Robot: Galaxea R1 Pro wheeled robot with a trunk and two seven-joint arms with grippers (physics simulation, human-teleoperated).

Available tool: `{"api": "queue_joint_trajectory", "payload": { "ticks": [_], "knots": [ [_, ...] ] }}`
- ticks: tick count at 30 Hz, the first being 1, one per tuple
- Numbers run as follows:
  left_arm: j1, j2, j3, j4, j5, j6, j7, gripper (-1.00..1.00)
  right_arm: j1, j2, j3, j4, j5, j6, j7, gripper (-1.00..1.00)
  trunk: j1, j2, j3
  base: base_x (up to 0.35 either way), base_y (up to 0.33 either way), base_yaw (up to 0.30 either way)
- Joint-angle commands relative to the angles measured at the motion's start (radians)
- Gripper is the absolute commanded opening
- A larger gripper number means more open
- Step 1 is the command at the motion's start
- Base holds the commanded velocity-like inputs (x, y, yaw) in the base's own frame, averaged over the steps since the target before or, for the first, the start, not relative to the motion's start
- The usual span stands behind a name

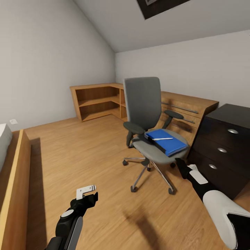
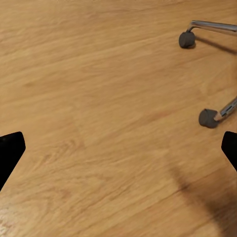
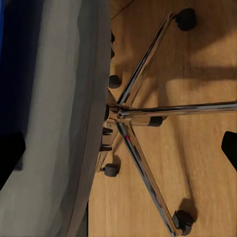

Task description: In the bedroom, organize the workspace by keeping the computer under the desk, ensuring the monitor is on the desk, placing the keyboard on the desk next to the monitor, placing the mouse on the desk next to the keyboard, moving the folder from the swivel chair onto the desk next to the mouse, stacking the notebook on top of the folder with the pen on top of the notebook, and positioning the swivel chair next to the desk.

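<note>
The swivel chair is standing on the wooden floor just in front of the wooden drawer unit of the desk, and on its seat a blue folder is lying with the pen resting across it. The right tool is reaching toward the seat's front edge, just below the folder; its wrist view is looking along the seat's underside and the chrome base, with the fingers spread wide. The left tool is hanging low over bare floor beside the chair, also wide open. To lift well, the right tool should probably be rising above the seat and taking the pen first, since it could roll off a tilted folder.
</note>
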Motion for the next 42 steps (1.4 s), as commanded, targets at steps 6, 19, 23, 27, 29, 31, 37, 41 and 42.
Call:
{"api": "queue_joint_trajectory", "payload": {
  "ticks": [6,19,23,27,29,31,37,41,42],
  "knots": [
    [0.000,0.000,-0.002,-0.001,0.011,0.004,0.008,1.00,0.000,0.000,-0.004,-0.003,-0.008,0.005,-0.006,1.00,0.000,0.000,-0.001,0.206,0.000,0.000],
    [0.000,0.000,-0.002,0.000,0.010,0.004,0.008,1.00,0.000,0.000,-0.004,-0.004,-0.008,0.005,-0.006,1.00,0.000,0.000,-0.001,0.099,0.000,0.000],
    [0.000,0.000,-0.002,0.001,0.010,0.004,0.008,1.00,0.000,0.000,-0.004,-0.004,-0.007,0.005,-0.004,1.00,0.000,0.000,-0.001,0.028,0.000,0.000],
    [0.000,0.000,-0.003,0.001,0.010,0.004,0.008,1.00,0.000,0.000,-0.004,-0.004,-0.007,0.005,-0.004,1.00,0.000,0.000,-0.001,0.004,0.000,0.020],
    [0.000,0.000,-0.003,0.001,0.009,0.004,0.008,1.00,0.000,0.000,-0.004,-0.004,-0.007,0.005,-0.004,1.00,0.000,0.000,-0.001,0.001,0.000,0.078],
    [0.000,0.000,-0.004,0.002,0.009,0.004,0.008,1.00,0.000,0.000,-0.004,-0.004,-0.007,0.004,-0.004,1.00,0.000,0.000,-0.001,0.000,0.000,0.147],
    [0.000,-0.001,-0.005,0.011,0.009,0.003,0.008,1.00,0.000,0.000,-0.004,-0.004,-0.007,0.004,-0.003,1.00,0.000,0.000,-0.001,0.000,0.000,0.179],
    [0.000,-0.002,-0.005,0.011,0.009,0.002,0.008,1.00,0.000,-0.001,-0.004,-0.004,-0.007,0.004,0.003,1.00,0.000,0.000,-0.001,0.000,0.000,0.183],
    [0.000,-0.002,-0.005,0.011,0.009,0.002,0.008,1.00,0.000,-0.001,-0.004,-0.004,-0.006,0.004,0.007,1.00,0.000,0.000,-0.001,0.000,0.000,0.184]
  ]
}}
